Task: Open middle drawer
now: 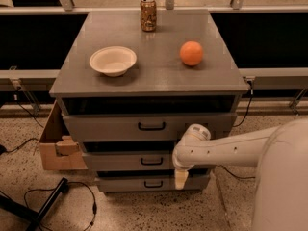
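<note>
Looks like a robot test lab: speckled floor (pixel 144 211), loose black cables (pixel 91 206), an open cardboard box (pixel 50 150) by the counter's (pixel 159 78) left edge. On top sit a can (pixel 148 14) at the back edge, a bowl (pixel 113 60) left and an orange (pixel 191 53) right. The gripper (pixel 181 178) hangs below the front edge, right of centre.

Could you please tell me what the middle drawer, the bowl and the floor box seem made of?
The middle drawer looks like matte grey painted metal or laminate, by its flat, even tone. The bowl is probably paper or moulded fibre, cream and dull. The box looks like brown cardboard, by its thin open flaps. The gripper hangs before the bottom drawer, right of its handle.
</note>
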You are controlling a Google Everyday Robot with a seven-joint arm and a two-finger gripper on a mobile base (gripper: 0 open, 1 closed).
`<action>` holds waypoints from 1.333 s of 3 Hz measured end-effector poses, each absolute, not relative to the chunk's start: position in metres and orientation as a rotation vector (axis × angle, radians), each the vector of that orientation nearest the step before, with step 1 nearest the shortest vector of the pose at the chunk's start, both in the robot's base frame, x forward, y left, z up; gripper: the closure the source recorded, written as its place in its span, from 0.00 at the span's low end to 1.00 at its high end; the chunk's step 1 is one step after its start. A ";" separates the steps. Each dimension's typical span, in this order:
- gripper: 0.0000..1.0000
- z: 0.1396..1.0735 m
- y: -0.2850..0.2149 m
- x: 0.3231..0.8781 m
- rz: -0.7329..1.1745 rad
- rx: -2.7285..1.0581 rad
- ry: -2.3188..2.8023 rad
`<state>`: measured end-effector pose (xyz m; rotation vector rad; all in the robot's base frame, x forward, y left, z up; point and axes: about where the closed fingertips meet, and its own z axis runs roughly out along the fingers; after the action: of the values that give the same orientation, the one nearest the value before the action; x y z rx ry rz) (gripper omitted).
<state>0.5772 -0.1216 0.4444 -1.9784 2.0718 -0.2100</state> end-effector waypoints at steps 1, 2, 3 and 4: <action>0.00 0.427 -0.118 0.586 -0.196 -2.016 2.082; 0.18 0.416 -0.117 0.592 -0.190 -2.041 2.093; 0.43 0.422 -0.130 0.592 -0.225 -2.041 2.125; 0.64 0.434 -0.151 0.581 -0.271 -2.041 2.176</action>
<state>0.5812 -0.1515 0.4339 -2.0414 2.1758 -0.2714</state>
